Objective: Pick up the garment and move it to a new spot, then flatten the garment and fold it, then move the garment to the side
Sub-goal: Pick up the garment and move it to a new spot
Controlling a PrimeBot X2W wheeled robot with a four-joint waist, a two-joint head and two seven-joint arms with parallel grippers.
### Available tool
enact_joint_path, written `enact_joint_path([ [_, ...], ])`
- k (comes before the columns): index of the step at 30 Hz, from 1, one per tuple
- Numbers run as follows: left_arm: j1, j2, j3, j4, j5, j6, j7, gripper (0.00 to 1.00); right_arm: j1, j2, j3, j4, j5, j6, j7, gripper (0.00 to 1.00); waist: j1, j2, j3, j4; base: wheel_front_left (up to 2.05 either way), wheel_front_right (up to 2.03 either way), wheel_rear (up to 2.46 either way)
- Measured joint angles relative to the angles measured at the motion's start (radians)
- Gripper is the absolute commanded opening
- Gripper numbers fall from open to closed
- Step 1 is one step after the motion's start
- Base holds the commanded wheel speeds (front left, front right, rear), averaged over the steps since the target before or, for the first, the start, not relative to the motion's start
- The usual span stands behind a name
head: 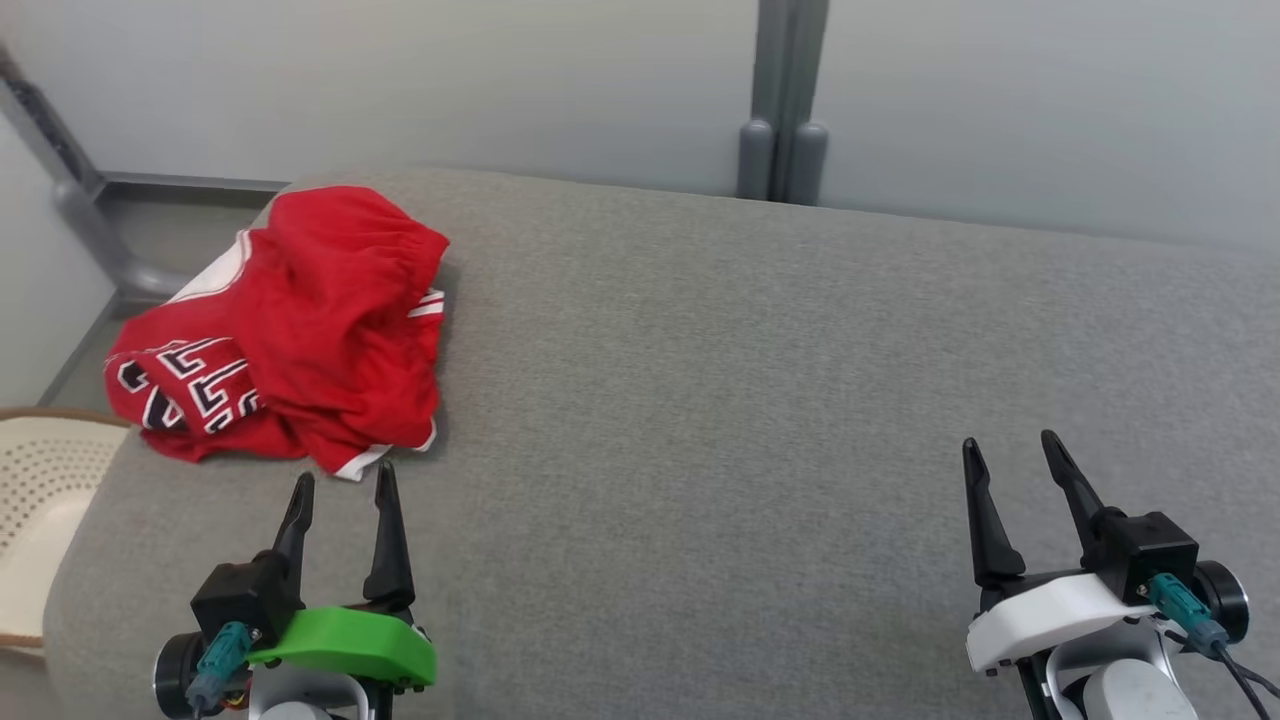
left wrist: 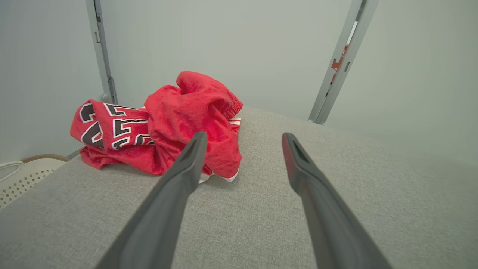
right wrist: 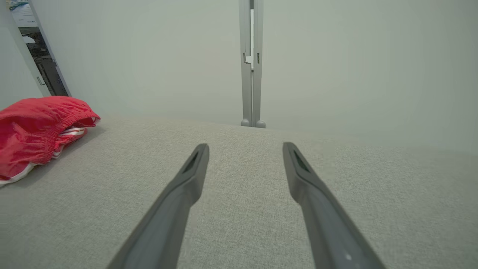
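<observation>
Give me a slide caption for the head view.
Crumpled red fabric garment at left end of grey fabric surface; left gripper and right gripper open and empty.

A broad surface covered in grey woven fabric (head: 750, 400) is seen under soft, even light, backed by pale grey wall panels (head: 400, 80) that are joined at a grey upright post (head: 785, 100). Off its left edge a cream perforated basket (head: 40, 490) is glimpsed, with a slanted grey frame bar (head: 85, 215) farther back.

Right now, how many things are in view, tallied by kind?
Garment: 1
Grippers: 2 (left gripper, right gripper)
Basket: 1
Table: 1
Total: 5
</observation>
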Motion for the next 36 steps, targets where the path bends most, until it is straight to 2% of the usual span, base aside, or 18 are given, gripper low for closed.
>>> enact_joint_path([
  [14,0.009,0.001,0.063,0.0,0.052,0.001,0.0,1.0,-0.002,0.0,0.023,-0.005,0.025,0.0,0.0,1.0,0.0,0.0,0.001,0.244,0.0,0.0,0.0],
  [18,0.018,0.001,0.092,-0.019,0.051,0.011,0.0,1.0,-0.029,0.001,0.051,0.006,0.02,0.0,0.0,1.0,0.0,0.0,0.013,0.294,0.0,0.0,0.0],
  [25,0.037,0.001,0.117,-0.049,0.042,0.027,0.0,1.0,-0.068,0.0,0.079,0.03,0.009,0.0,0.0,1.0,0.0,0.0,0.051,0.327,0.0,0.0,0.0],
  [36,0.053,0.001,0.138,-0.063,0.038,0.034,0.0,1.0,-0.083,0.0,0.09,0.045,-0.001,0.0,0.0,1.0,0.0,0.0,0.062,0.333,0.0,0.0,0.0],
])
